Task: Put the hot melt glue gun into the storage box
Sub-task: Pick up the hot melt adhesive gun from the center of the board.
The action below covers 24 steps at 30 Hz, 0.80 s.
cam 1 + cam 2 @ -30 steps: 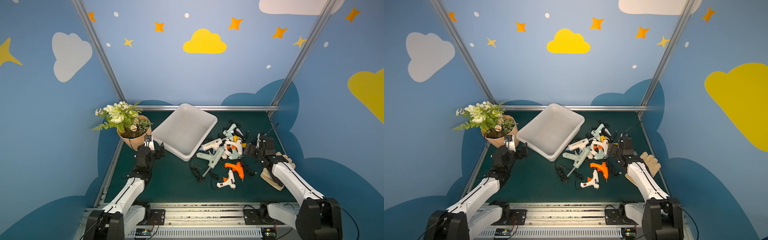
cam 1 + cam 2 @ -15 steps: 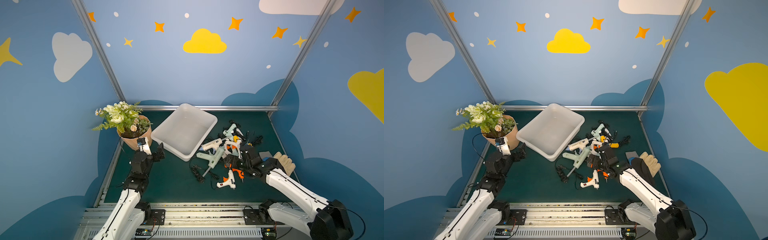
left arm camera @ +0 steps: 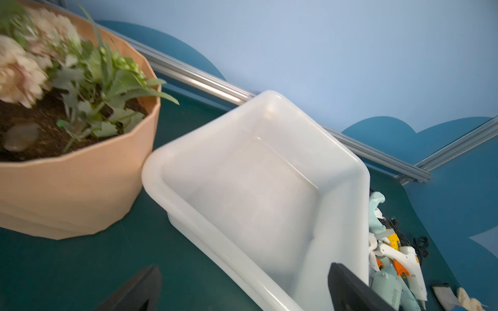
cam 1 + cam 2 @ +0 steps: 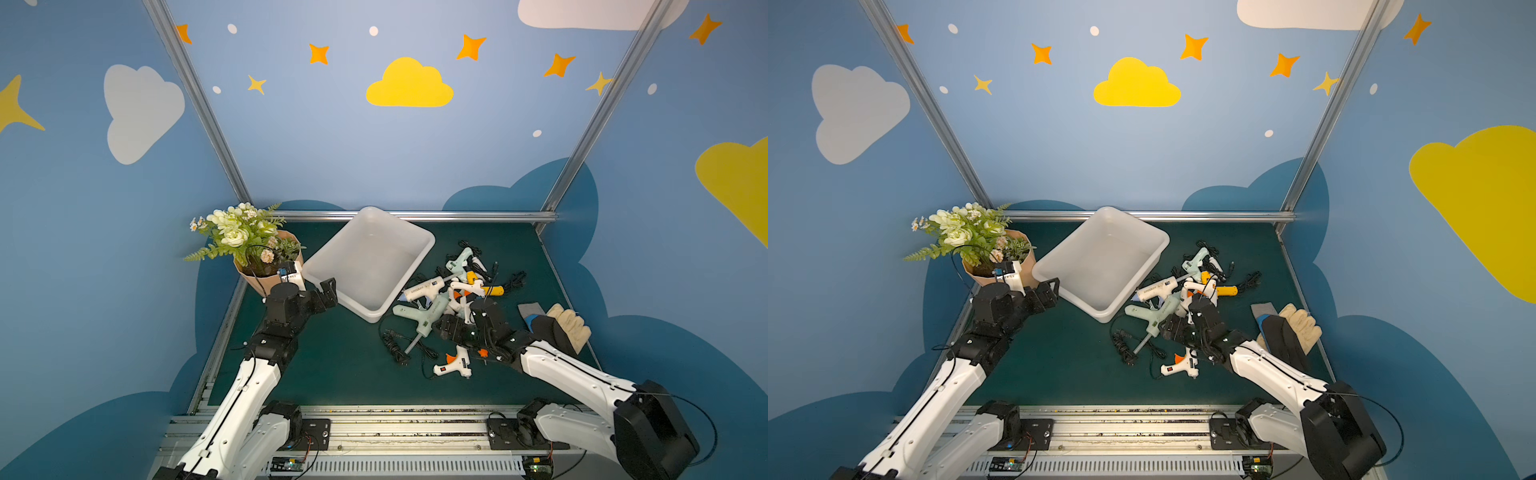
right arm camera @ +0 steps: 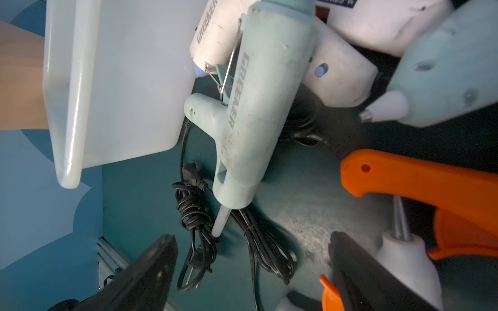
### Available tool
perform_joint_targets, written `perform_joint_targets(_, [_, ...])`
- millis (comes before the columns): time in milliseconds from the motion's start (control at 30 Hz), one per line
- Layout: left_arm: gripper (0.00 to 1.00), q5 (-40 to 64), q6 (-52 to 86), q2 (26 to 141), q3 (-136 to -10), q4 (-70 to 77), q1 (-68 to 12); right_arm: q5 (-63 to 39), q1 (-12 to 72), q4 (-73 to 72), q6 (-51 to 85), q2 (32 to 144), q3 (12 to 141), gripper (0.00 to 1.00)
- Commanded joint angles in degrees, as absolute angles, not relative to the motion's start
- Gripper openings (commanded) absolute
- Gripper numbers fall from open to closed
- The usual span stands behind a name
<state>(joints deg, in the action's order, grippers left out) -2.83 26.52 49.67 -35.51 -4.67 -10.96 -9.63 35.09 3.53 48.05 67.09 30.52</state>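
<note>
The white storage box (image 4: 365,266) (image 4: 1104,262) lies empty at the back middle of the green mat. Right of it is a pile of hot melt glue guns (image 4: 451,286) with black cords. A mint-green gun (image 4: 424,318) (image 5: 258,107) lies at the pile's front, and an orange gun (image 5: 417,183) is mostly hidden under my right arm in both top views. My right gripper (image 4: 446,326) (image 5: 254,269) hovers open low over the pile's front, with cords, mat and parts of glue guns in view between its fingers. My left gripper (image 4: 328,291) (image 3: 244,290) is open by the box's near-left rim (image 3: 204,223).
A tan flower pot (image 4: 257,280) (image 3: 80,183) stands left of the box, close to my left wrist. Work gloves (image 4: 561,324) lie at the mat's right edge. A small white gun (image 4: 455,365) and loose cords (image 4: 392,345) lie in front of the pile.
My right arm has swung left from the mat's right side onto the front of the pile, over the orange gun. My left arm has shifted slightly by the box.
</note>
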Motion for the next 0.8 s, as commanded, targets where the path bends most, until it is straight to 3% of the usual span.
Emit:
perform_joint_targets(0, [1.0, -1.93, 28.53, 49.81, -35.43, -5.69, -13.86, -9.15, 35.49, -1.47, 48.69, 69.51, 31.56, 0.87])
perform_joint_targets(767, [1.0, -5.23, 29.65, 50.18, -34.27, -4.54, -15.91, -14.09, 38.05, -19.91, 47.81, 94.57, 38.24, 0.64])
